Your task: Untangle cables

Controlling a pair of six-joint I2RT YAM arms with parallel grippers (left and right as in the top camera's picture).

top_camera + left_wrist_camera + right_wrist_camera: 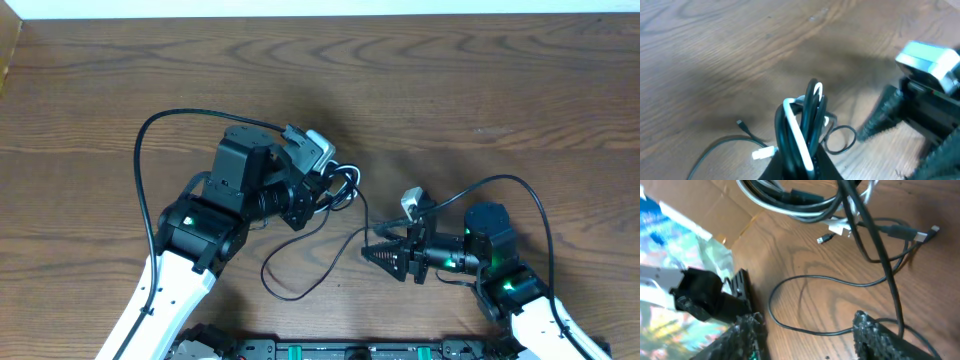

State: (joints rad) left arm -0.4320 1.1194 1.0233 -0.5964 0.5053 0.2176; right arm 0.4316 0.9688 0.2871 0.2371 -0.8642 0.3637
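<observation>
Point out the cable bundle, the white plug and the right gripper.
cable bundle (811,122): left wrist view, black strands.
white plug (762,154): left wrist view, its body.
right gripper (805,322): right wrist view, between fingertips.

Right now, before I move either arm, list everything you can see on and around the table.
white cable: one, white, looped in the bundle held above the table.
black cables: seemingly two, black, in the same bundle; one trails a loop on the wood between the arms.
table: one, brown wood, under everything.
cardboard: one sheet, tan, past the table's edge.
left arm: one, black and white, jaws shut on the bundle.
right arm: one, black and white, jaws open, empty.
</observation>
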